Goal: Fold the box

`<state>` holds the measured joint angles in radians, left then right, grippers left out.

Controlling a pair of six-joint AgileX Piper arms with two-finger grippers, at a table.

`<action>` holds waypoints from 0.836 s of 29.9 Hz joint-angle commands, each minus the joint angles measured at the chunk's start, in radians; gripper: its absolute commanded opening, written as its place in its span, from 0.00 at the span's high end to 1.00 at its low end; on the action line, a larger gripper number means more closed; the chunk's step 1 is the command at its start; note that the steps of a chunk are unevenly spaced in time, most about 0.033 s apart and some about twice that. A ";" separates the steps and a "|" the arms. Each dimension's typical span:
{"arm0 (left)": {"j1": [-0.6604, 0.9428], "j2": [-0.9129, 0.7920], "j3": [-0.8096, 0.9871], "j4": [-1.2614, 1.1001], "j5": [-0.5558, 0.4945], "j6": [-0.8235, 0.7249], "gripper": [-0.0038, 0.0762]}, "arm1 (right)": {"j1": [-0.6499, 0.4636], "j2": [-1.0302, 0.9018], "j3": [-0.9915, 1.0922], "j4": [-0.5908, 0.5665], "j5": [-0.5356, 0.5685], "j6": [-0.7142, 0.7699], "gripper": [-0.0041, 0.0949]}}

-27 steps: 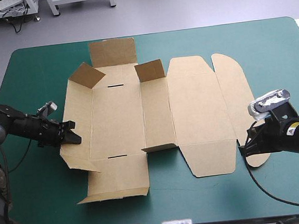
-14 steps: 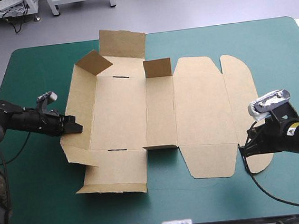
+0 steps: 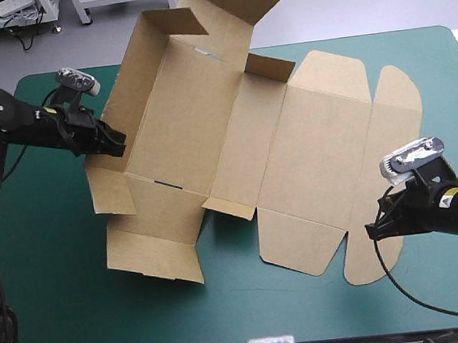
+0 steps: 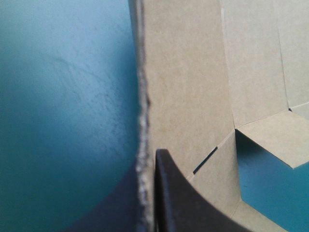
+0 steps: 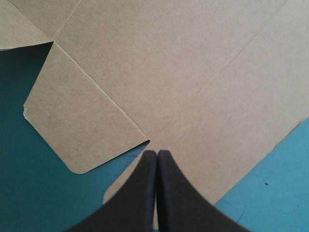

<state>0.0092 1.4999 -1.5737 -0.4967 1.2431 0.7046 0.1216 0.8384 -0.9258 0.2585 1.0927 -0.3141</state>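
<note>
Now the left gripper (image 3: 117,143) clamps the brown box (image 3: 183,119) by its raised wall; the right gripper (image 5: 155,152) sits closed, flat board under its tips.

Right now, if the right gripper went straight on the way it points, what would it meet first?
The box: the right gripper, shut, points down at its flat brown board, beside a notch between two flaps. Whether it touches the board, I cannot tell.

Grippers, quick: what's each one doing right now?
Left gripper: fingers shut on the box, at its raised left wall.
Right gripper: fingers shut, tips over the box's flap, no board between them.
</note>
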 commanded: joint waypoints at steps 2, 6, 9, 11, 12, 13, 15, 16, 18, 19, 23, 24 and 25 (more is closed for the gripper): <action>-0.136 -0.044 -0.145 0.104 0.026 0.014 0.96 | 0.001 -0.004 -0.023 0.027 -0.075 -0.005 0.98; -0.264 -0.042 -0.167 0.260 -0.074 0.021 0.96 | 0.001 -0.004 -0.023 0.055 -0.101 0.002 0.98; -0.345 -0.035 -0.167 0.377 -0.142 0.017 0.96 | 0.001 -0.004 -0.023 0.055 -0.109 0.002 0.98; -0.395 -0.029 -0.167 0.462 -0.170 0.014 0.96 | 0.001 -0.004 -0.023 0.055 -0.123 0.002 0.98; -0.414 -0.024 -0.167 0.497 -0.185 0.011 0.96 | 0.001 -0.004 -0.023 0.055 -0.134 0.002 0.98; -0.436 -0.023 -0.167 0.537 -0.200 0.003 0.96 | 0.001 -0.004 -0.023 0.055 -0.148 0.002 0.98; -0.477 -0.016 -0.167 0.632 -0.233 -0.028 0.96 | 0.001 -0.004 -0.031 0.055 -0.167 0.002 0.98; -0.496 -0.016 -0.164 0.675 -0.251 -0.036 0.96 | 0.001 -0.004 -0.042 0.055 -0.170 0.002 0.98; -0.529 -0.014 -0.162 0.724 -0.308 -0.039 0.96 | 0.001 -0.004 -0.075 0.055 -0.182 -0.003 0.98; -0.544 -0.013 -0.162 0.737 -0.343 -0.039 0.96 | 0.001 -0.004 -0.093 0.050 -0.185 -0.007 0.98; -0.581 0.001 -0.162 0.737 -0.461 -0.030 0.96 | 0.001 0.002 -0.183 0.011 -0.189 -0.007 0.98; -0.586 0.011 -0.162 0.737 -0.477 -0.025 0.96 | 0.001 0.009 -0.205 -0.013 -0.182 0.004 0.98; -0.590 0.019 -0.162 0.735 -0.486 -0.018 0.96 | 0.001 0.016 -0.224 -0.027 -0.180 0.016 0.98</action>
<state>-0.5640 1.5387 -1.7020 0.2290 0.8938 0.6923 0.1216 0.8404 -1.0749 0.2607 0.9657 -0.3132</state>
